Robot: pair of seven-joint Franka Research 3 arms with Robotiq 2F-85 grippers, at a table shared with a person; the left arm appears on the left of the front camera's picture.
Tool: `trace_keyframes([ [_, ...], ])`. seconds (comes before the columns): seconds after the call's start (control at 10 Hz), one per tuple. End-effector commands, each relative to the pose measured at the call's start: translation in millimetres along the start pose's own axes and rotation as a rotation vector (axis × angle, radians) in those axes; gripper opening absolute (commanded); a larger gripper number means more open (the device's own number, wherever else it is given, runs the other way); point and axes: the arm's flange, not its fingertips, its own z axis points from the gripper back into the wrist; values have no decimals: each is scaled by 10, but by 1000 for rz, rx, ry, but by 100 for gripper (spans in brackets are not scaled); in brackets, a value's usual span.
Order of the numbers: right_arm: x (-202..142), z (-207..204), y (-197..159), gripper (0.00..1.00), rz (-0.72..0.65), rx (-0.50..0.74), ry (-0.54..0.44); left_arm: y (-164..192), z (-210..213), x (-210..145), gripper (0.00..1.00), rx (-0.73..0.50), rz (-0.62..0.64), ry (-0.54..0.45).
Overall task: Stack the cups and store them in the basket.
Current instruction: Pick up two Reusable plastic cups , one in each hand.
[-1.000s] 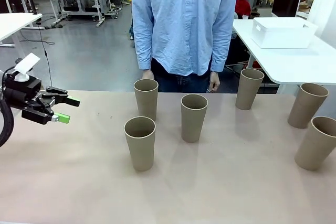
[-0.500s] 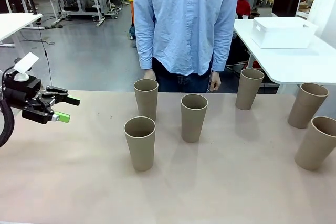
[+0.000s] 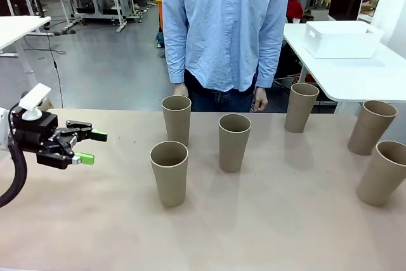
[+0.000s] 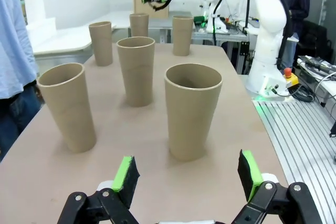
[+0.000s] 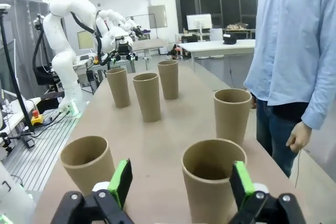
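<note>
Left pincer (image 3: 93,147), wide open and empty, has slid toward the nearest cup (image 3: 169,172); first pick-up looks imminent.

Left gripper (image 3: 93,147): black linkage body, green pads (image 3: 87,158), silver pivot screws. White mount (image 3: 33,96) atop black wrist; black cable (image 3: 16,182) below. Right gripper (image 5: 181,182): same black, green pads. Right arm (image 4: 265,30): glossy white, rounded links. Person: light-blue buttoned shirt (image 3: 225,23), long sleeves, dark trousers (image 3: 219,101).

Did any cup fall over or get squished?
No. All six cups stand upright, none dented or spilled. Only odd thing: the basket sits away on a separate white table at the far right.
</note>
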Motion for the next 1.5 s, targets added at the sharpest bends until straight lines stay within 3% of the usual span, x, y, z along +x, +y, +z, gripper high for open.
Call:
trace_keyframes([
  [0.0,-225,96,-103,100,52,43,-16,-66,-209,-171,100,13,-39,-63],
  [0.4,-641,-245,-103,100,78,-11,-19,-116,-799,-398,100,-9,-71,-71],
  [0.6,-723,-416,-198,100,78,-98,-37,-135,-840,-432,100,32,-111,-83],
  [0.7,-710,-203,-185,100,44,-3,-29,23,-797,-432,100,-31,-45,-57],
  [1.4,-868,-412,-361,100,32,-57,-27,-75,-877,-509,100,-22,-68,-88],
])
